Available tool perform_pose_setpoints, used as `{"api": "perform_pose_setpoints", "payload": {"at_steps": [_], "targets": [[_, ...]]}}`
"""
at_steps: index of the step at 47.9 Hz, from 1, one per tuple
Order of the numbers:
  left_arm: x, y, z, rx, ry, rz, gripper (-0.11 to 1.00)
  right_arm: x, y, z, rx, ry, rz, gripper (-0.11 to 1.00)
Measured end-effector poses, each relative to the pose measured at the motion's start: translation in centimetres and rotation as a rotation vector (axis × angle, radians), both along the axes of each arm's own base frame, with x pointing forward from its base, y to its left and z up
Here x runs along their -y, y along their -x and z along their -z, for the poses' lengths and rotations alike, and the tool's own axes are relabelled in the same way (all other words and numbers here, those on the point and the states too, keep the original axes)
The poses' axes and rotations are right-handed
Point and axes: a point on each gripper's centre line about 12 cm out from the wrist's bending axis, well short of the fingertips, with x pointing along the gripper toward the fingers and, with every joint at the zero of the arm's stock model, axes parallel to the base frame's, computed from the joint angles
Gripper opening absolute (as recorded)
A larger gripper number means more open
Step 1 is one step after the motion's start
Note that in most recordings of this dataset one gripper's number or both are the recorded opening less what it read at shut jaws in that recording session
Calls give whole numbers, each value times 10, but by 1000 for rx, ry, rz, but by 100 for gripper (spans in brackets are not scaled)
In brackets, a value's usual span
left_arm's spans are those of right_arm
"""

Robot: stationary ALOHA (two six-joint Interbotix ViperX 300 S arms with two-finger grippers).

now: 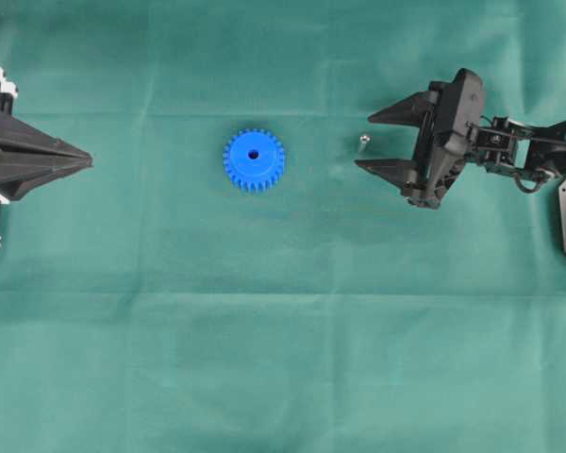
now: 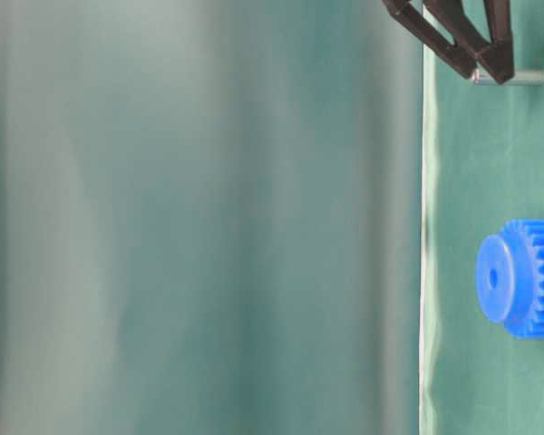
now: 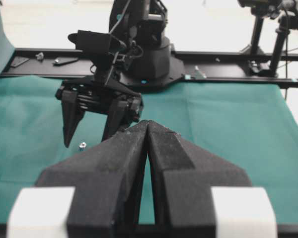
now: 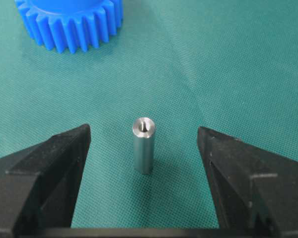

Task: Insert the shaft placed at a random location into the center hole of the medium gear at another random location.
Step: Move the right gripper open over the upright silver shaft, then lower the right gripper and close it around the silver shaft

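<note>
A: Status of the right gripper (image 4: 144, 144)?
B: Spread wide, holding nothing. Positioned at the right of the overhead frame, fingertips (image 1: 373, 166) flanking the shaft (image 4: 143, 145) with clear gaps on both sides. No contact yet.

A: Shaft location and attitude?
B: Standing upright on the green cloth (image 1: 283, 359), right of centre in the overhead frame, well apart from the medium gear (image 1: 254, 159). Centred between the jaws in the lower middle of the right wrist frame. Small recess visible in the top face.

A: Gear?
B: Lying flat, just left of centre overhead, center hole (image 1: 253, 155) facing up and unobstructed.

A: Left gripper (image 1: 87, 161)?
B: Closed, empty, parked at the left edge of the overhead frame. Not needed for this step.

A: Procedure for the grasp?
B: Keep the shaft centred between the fingertips before closing. Close slowly and evenly; probable tipping if one finger touches first. Grip below the top, leaving the lower end exposed for insertion. Lift straight up, preserving the vertical attitude.

A: Main risk?
B: Likely a knocked-over or rolling pin, given the narrow base.
</note>
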Motion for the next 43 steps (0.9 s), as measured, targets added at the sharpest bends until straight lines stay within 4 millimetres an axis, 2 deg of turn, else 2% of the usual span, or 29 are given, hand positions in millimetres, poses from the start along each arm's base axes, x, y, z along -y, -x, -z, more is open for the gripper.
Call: {"api": "perform_pose_setpoints", "payload": {"at_steps": [8, 13, 16, 24, 26, 43], "targets": [[0, 0, 1, -8, 2, 0, 0, 0, -1, 0, 4, 2, -1, 80], [0, 0, 1, -11, 1, 0, 0, 0, -1, 0, 4, 1, 0, 72], [0, 0, 1, -12, 1, 1, 0, 0, -1, -1, 6, 2, 0, 61], [0, 0, 1, -12, 0, 0, 0, 1, -1, 0, 4, 2, 0, 19], [0, 0, 1, -12, 1, 1, 0, 0, -1, 0, 5, 1, -1, 14], [0, 0, 2, -15, -2, 0, 0, -1, -1, 0, 3, 6, -13, 14]]}}
